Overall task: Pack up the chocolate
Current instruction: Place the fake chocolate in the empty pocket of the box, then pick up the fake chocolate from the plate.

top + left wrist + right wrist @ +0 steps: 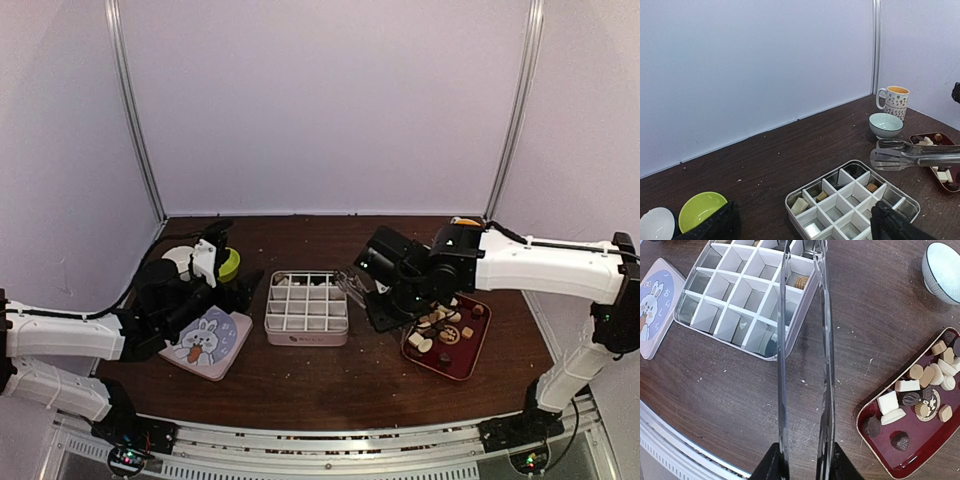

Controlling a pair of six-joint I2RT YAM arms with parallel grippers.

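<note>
The chocolate [440, 330] lies as several small cream, tan and dark pieces in a dark red tray [875, 437] at the right. A white gridded box [305, 338] stands mid-table. It holds a cream piece [800, 205], a tan piece [822, 196] and a ridged round one [800, 282]. My right gripper [804, 467] is shut on metal tongs [782, 365]. The two blades stand apart over the box's right end, and I see nothing between them [910, 157]. My left gripper [805, 235] is open at the box's left side, holding nothing.
A lid with a rabbit picture [207, 342] lies left of the box. A green bowl [701, 210] and a white bowl [656, 223] stand at the back left. A patterned mug [896, 102] and a pale blue bowl [885, 124] stand behind the tray.
</note>
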